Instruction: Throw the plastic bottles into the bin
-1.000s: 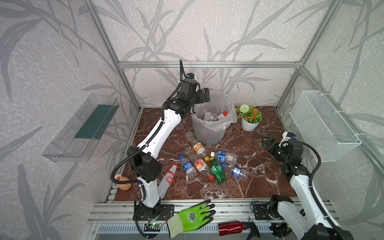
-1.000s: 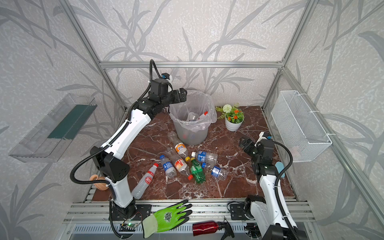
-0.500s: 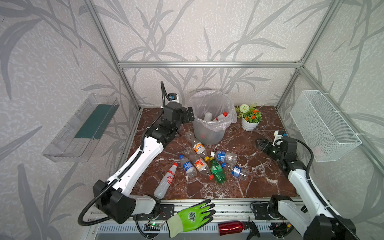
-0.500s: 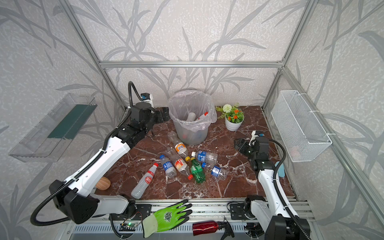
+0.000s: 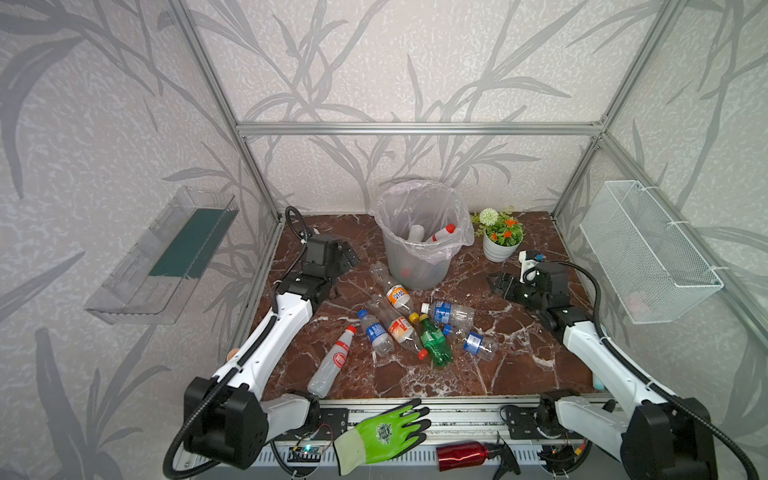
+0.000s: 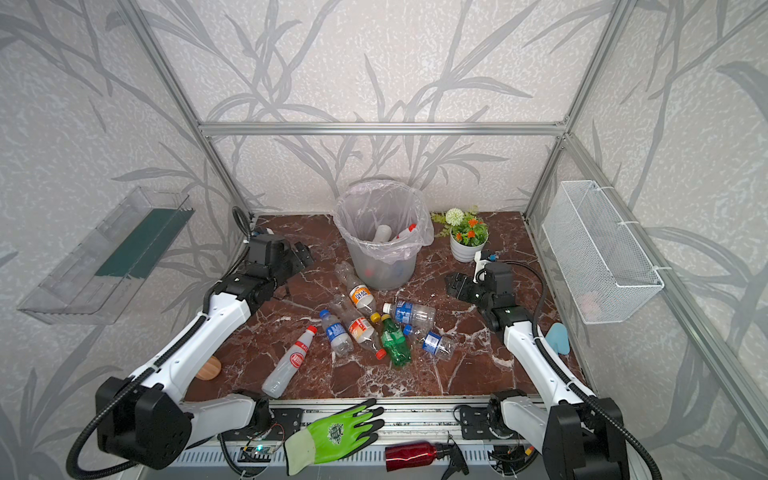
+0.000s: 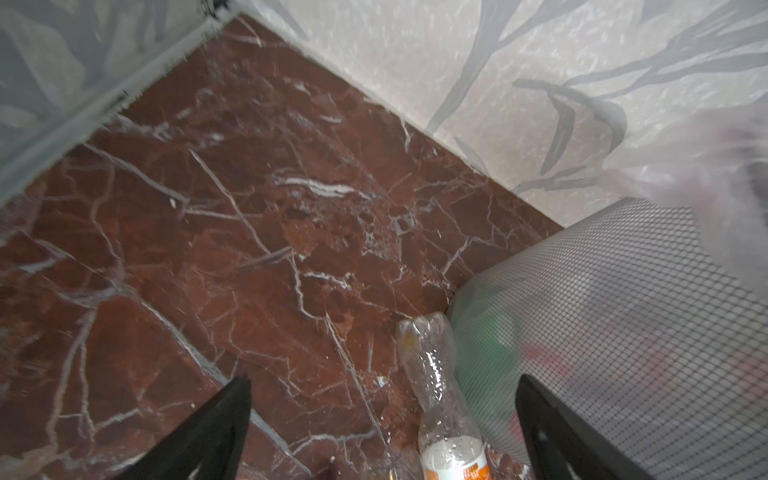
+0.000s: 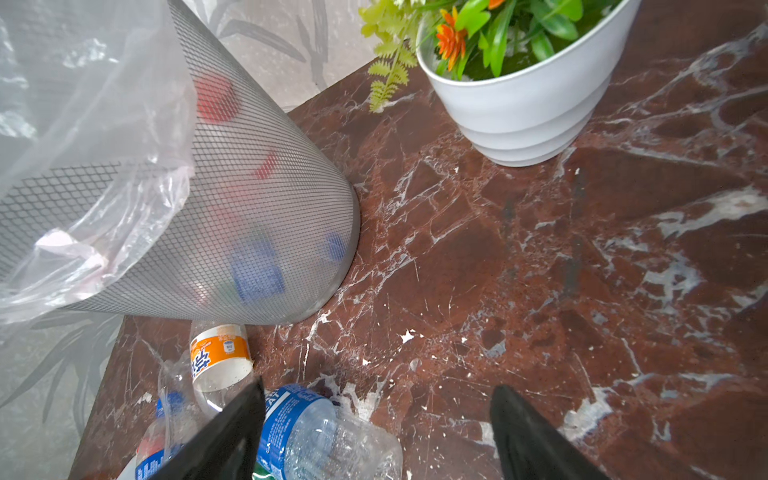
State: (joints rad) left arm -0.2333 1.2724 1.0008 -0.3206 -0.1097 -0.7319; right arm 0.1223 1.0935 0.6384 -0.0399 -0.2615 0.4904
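The grey bin [image 5: 419,249] with its clear bag stands at the back and holds bottles [image 5: 442,232]. Several plastic bottles lie on the marble in front of it: two orange-labelled [image 5: 397,294], blue-labelled [image 5: 451,311], a green one [image 5: 434,347] and, off to the left, a red-labelled one [image 5: 336,360]. My left gripper [image 5: 347,259] hangs open and empty left of the bin; in the left wrist view it [image 7: 384,379] frames an orange-labelled bottle's base [image 7: 432,374] beside the bin [image 7: 602,311]. My right gripper [image 5: 496,284] is open right of the pile, and the blue-labelled bottle [image 8: 316,432] lies by one finger [image 8: 232,432].
A white flower pot [image 5: 500,247] stands right of the bin. A wire basket [image 5: 648,249] hangs on the right wall, a clear shelf [image 5: 162,253] on the left wall. A green glove [image 5: 386,432] and a red spray bottle [image 5: 469,453] lie on the front rail.
My left arm has swung down from above the bin to low beside its left side, gripper still open. My right gripper has moved left toward the bottle pile.
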